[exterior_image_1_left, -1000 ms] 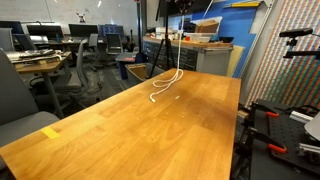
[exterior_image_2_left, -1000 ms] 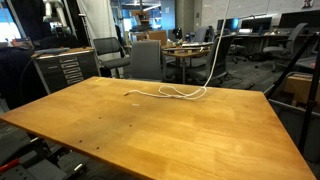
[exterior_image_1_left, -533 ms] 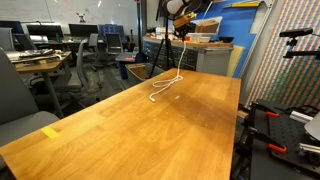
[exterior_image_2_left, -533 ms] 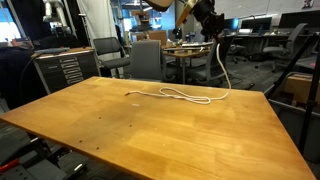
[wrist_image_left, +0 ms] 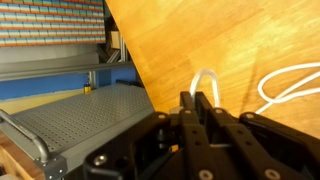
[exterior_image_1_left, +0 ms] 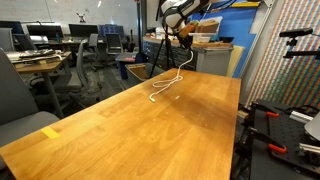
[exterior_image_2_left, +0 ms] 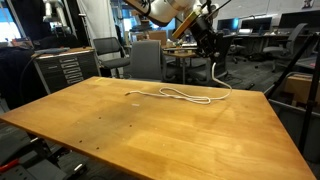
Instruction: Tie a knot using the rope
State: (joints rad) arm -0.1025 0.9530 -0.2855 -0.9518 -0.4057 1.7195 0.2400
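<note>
Plainly, the gripper (wrist_image_left: 200, 101) has its fingers pinched tight together on the rope (exterior_image_2_left: 185, 97). In the wrist view a short white bend of cord arches out just past the fingertips, and the hold is at one end of the cord rather than on a fold. In both exterior views the gripper (exterior_image_2_left: 210, 50) hangs above the wooden table (exterior_image_2_left: 150, 135), near an edge of it. From it the cord drops in a slack curve to the tabletop, where the remainder lies in a loose, wavy line with a small loop in it and ends at a white tip well away from the gripper. The main risk, as I judge it, is the grip itself: the cord is thin and smooth, and a quick pull or swing could draw the end out from between the pads. A second risk is that nothing pins the far part of the rope, so any lift or sideways move drags the whole length along the wood and pulls the small loop straight, leaving no crossing to thread. A third is the nearby table edge. The wrist view shows it close by, with a grey perforated metal plate (wrist_image_left: 90, 118) lower down past it, and slack carried that way could spill over and take the rest of the rope with it.
</note>
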